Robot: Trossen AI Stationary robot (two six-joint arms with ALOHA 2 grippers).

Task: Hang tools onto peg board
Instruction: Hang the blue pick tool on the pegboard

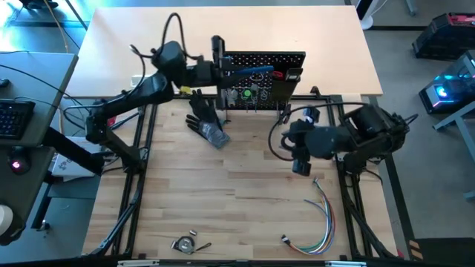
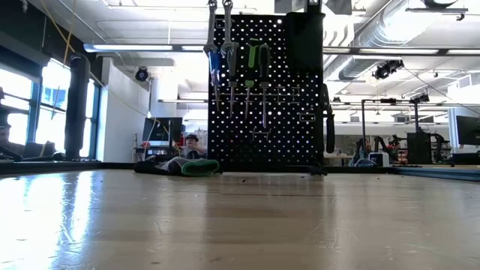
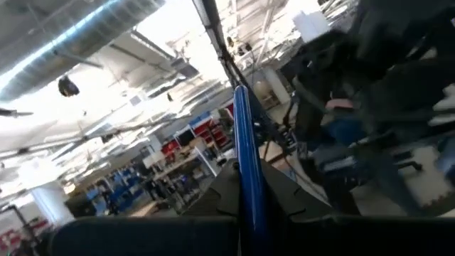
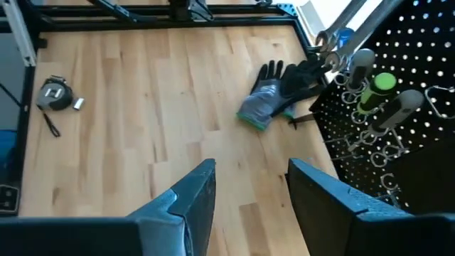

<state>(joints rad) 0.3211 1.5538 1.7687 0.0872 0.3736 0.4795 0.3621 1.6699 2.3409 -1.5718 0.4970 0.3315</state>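
Observation:
The black peg board [image 1: 260,78] stands upright at the table's far middle. On it hang silver wrenches [image 2: 212,45] and a green-handled screwdriver [image 2: 253,67]; the right wrist view shows the hanging tools [image 4: 377,99] too. My left gripper [image 1: 221,73] is at the board's upper left corner, shut on a blue-handled hex key [image 1: 252,70] that reaches across the board's upper part. My right gripper [image 1: 300,167] hangs open over the table in front of the board's right end, its fingers [image 4: 202,192] with nothing between them. My left gripper pinches the hex key's blue handle [image 3: 249,178] between its two fingers. The handle runs rightward out of the fingers, along them, and its dark shaft [image 3: 217,35] continues beyond. The fingers come level from the table's left. The tool is lifted clear.
A black glove [image 1: 206,122] lies on the table in front of the board's left end. A bundle of coloured wires [image 1: 320,222] lies near the front right, and a tape measure [image 1: 184,243] near the front edge. Bare wood lies in the table's middle.

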